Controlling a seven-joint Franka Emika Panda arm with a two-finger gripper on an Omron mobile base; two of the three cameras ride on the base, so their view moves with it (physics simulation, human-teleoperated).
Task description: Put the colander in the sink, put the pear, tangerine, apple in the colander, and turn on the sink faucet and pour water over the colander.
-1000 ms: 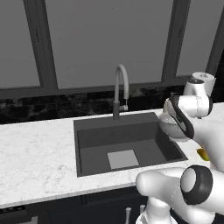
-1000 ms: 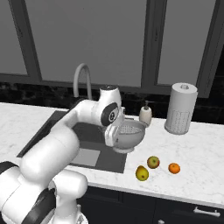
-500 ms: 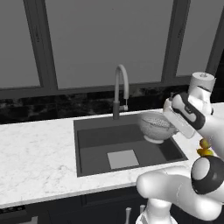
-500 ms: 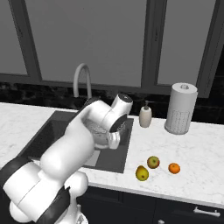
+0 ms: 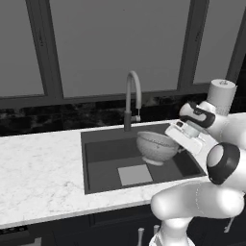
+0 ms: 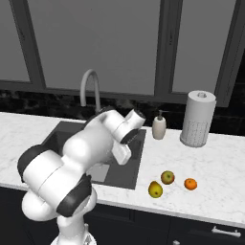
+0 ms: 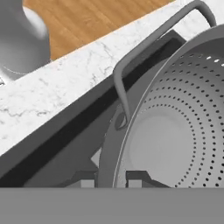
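Colander: I've got the colander (image 5: 156,146) up in the air over the right half of the sink (image 5: 101,158), sitting tilted, bowl opening up. It's not touching the bottom as far as I can tell from the left base view.
Jaws: the gripper (image 5: 178,136) is at the colander's right rim, and in the hand view the two finger tips (image 7: 135,179) straddle the rim (image 7: 114,157), one outside the wall and one inside. So the jaws are clamped on the colander's edge, holding it.
Hand view detail: one of the colander's wire handles (image 7: 144,48) arcs over the rim, and you can see the perforated inside of the bowl to the right of it.
Sink: dark basin with the lighter square patch (image 5: 135,174) on the bottom, a bit left and near of the colander.
Faucet: the sink faucet (image 5: 131,98) stands at the far edge of the sink, spout arching just far-left of the colander.
Fruit: on the desk (image 6: 210,167) right of the sink, the pear (image 6: 155,189) is nearest, the apple (image 6: 167,177) just beside it, and the tangerine (image 6: 190,183) to the right of both. All well apart from the colander.
Other stuff: soap dispenser (image 6: 159,126) and paper towel roll (image 6: 197,119) at the far side of the desk.
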